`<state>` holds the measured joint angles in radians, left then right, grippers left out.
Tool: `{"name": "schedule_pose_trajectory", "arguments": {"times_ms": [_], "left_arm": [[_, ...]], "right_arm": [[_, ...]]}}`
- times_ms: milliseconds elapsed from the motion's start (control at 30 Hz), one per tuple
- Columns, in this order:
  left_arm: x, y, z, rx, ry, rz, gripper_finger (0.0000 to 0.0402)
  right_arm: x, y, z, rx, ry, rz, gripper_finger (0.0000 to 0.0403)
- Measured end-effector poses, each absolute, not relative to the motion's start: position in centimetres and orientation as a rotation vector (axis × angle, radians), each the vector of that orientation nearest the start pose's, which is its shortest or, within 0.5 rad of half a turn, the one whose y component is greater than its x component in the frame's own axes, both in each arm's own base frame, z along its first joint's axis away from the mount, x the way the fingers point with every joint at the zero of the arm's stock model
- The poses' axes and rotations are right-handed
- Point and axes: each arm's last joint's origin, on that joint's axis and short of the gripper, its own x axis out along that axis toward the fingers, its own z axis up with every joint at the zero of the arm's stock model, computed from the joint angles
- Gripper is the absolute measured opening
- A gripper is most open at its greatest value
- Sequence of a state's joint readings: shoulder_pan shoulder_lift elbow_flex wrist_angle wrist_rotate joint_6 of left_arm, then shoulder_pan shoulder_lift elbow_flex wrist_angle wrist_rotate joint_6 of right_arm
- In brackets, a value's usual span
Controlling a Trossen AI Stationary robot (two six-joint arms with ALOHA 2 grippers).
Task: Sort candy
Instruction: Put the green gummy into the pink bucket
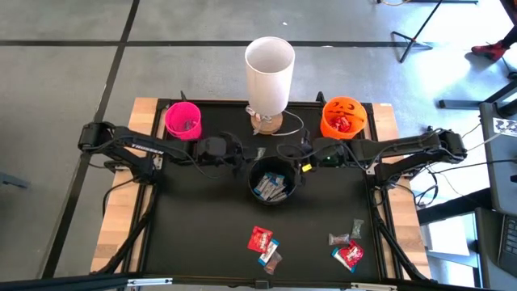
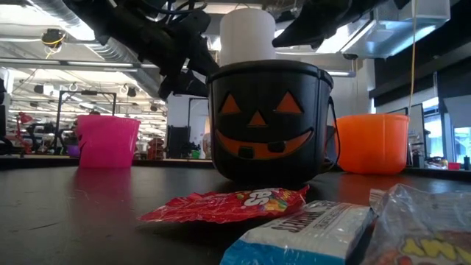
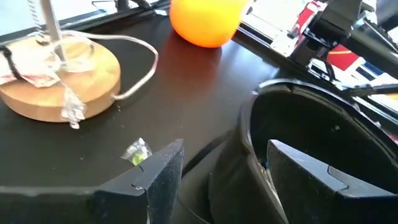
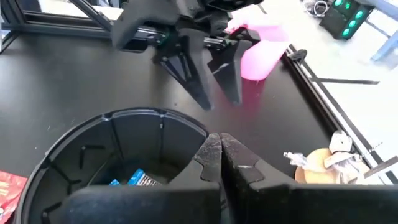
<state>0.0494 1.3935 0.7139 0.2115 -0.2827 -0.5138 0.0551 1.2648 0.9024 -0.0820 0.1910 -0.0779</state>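
Black jack-o'-lantern bucket (image 1: 275, 179): it stands at the table centre, between the 2 grippers; blue-and-white mini bars (image 1: 271, 188) lie inside it.

Left gripper (image 1: 239, 153): it hangs at the bucket's rim, at about 10 o'clock from the bucket. Its fingers (image 3: 163, 171) are spread, 1 outside the wall and 1 over the inside, with nothing between them.

Right gripper (image 1: 300, 155): it hangs at about 2 o'clock from the bucket, over the rim. Its fingertips (image 4: 219, 148) are pressed together, and I see no candy between them.

Loose candy, first group: at 6 o'clock from the bucket, near the front edge, lie a red packet (image 1: 259, 238), a blue-and-white bar (image 1: 267, 252) and a brownish wrapper (image 1: 274, 260), touching each other. In the low view the red packet's long axis runs left to right across the picture.

Loose candy, second group: at about 4 o'clock lie a red packet (image 1: 351, 255), a silvery wrapper (image 1: 356, 230) and a brownish piece (image 1: 338, 239), close together.

Pink cup (image 1: 182, 120): at 10 o'clock, with some candy inside.

Orange pumpkin bucket (image 1: 343, 118): at 2 o'clock, with red packets inside.

White lamp (image 1: 269, 74): at 12 o'clock, on a wooden base (image 3: 59, 74).
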Motion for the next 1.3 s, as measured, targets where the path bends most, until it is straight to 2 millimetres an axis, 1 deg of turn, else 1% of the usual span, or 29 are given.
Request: {"name": "schedule_pose_trajectory", "arguments": {"times_ms": [133,233,400,533,700,867,967,1067,1200,1300], "left_arm": [[29.0,1.5,20.6,-0.434,0.399,0.428,0.0224],[29.4,1.1,19.6,-0.43,0.427,0.425,0.0224],[30.1,0.7,18.6,-0.431,0.433,0.415,0.0224],[30.3,0.3,18.5,-0.432,0.424,0.373,0.0224],[30.6,-0.4,19.0,-0.448,0.39,0.291,0.0224],[30.6,-1.0,19.0,-0.443,0.388,0.27,0.0224],[30.7,-1.1,19.4,-0.426,0.361,0.242,0.0224],[30.7,-1.2,20.1,-0.403,0.329,0.205,0.0224],[30.0,-1.1,22.3,-0.327,0.259,0.178,0.0224],[29.1,-0.6,23.6,-0.233,0.241,0.213,0.0224]], "right_arm": [[27.3,1.4,28.4,-0.118,0.459,-0.109,0.0],[26.9,2.0,28.6,-0.123,0.47,-0.1,0.0],[26.4,2.9,29.1,-0.14,0.444,-0.121,0.0],[26.2,3.0,29.0,-0.139,0.463,-0.139,0.0],[26.1,2.9,28.8,-0.138,0.485,-0.157,0.0],[26.1,2.9,28.8,-0.139,0.484,-0.16,0.0],[26.1,2.9,28.8,-0.139,0.483,-0.16,0.0],[26.0,2.9,28.9,-0.139,0.485,-0.161,0.0],[25.8,2.8,29.1,-0.139,0.479,-0.169,0.0],[25.7,2.8,29.1,-0.135,0.475,-0.179,0.0]]}}
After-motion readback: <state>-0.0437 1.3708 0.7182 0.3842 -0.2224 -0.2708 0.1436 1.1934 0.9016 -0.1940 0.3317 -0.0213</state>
